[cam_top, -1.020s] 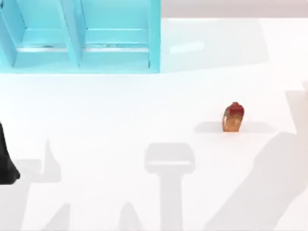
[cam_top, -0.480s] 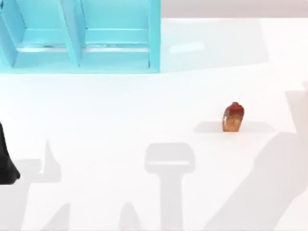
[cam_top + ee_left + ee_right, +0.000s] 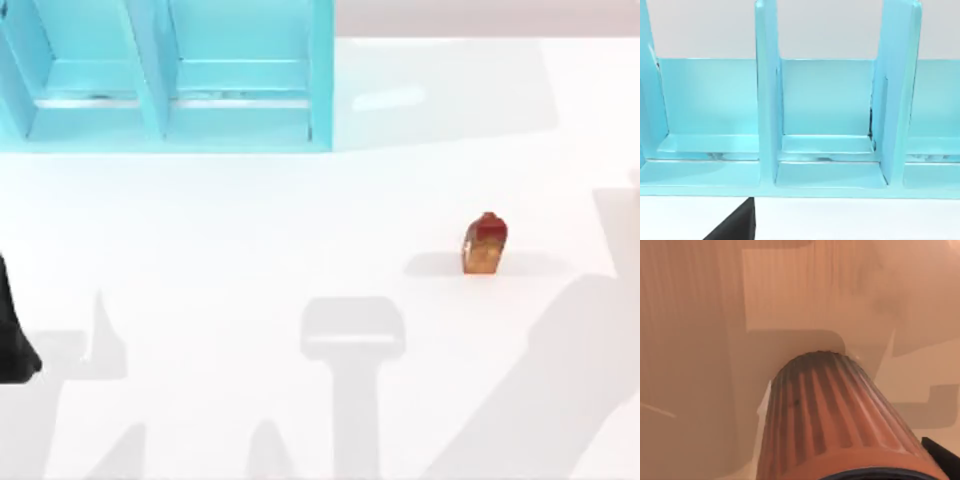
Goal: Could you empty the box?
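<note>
Compartments of the teal box (image 3: pixel 827 100) are faced squarely by the left claw (image 3: pixel 735 227), which is held low in front of the box's open side with a strip of bare bench (image 3: pixel 250 230) between them; nothing is seen lying in the bays ahead of it. A dark part of the left arm (image 3: pixel 12 330) is seen at the bench's left edge. Whether the left claw is spread or pressed together cannot be told. A small orange object (image 3: pixel 485 245) is stood upright on the bench, well apart from the box and out to its right, so the box is judged to be already emptied or nearly so. A different, ribbed orange body (image 3: pixel 840 420) is seen very close beneath the right claw (image 3: pixel 942 452), of which a dark edge is visible just beside the object. Whether the object is pinched or merely neared cannot be told. The main risk is judged to lie there: if the right claw is drawn away at a slant, the tall, narrow object could be brushed and tipped, and its rounded ribbed side would let it roll across the bench. If it is in fact pinched and lifted, a shallow hold on the ribs could let it slip. A lesser risk is that a bay hidden from the left claw is taken as cleared when it has not been checked.
</note>
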{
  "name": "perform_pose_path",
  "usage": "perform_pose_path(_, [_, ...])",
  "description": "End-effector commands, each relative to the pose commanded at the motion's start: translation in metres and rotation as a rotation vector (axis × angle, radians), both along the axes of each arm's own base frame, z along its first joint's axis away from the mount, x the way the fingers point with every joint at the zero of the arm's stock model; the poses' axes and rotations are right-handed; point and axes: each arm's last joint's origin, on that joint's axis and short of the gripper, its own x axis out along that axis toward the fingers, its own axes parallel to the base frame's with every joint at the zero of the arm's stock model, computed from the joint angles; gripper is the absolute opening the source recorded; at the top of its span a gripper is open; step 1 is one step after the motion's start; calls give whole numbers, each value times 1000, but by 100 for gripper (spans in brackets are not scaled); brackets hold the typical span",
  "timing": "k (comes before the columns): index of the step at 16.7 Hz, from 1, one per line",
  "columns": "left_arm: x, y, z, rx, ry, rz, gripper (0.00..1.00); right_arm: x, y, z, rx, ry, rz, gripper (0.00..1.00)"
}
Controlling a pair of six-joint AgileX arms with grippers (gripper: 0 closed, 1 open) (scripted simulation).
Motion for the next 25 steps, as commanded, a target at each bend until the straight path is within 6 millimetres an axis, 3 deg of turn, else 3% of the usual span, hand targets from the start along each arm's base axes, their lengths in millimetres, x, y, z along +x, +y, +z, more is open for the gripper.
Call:
perform_pose_path(7, [0,0,0,0,0,0,100,2,-1,9,1,-3,-2,0])
perform_pose_path(12, [0,0,0,0,0,0,100,9,-5,62,-3,-8,1,0])
perform_pose_path(16, [0,0,0,0,0,0,100,4,-2,110,-1,-4,0,0])
perform_pose_path(18, [0,0,0,0,0,0,100,1,-1,125,0,0,-1,0])
perform_pose_path(25, [0,0,0,0,0,0,100,3,5,127,3,5,0,0])
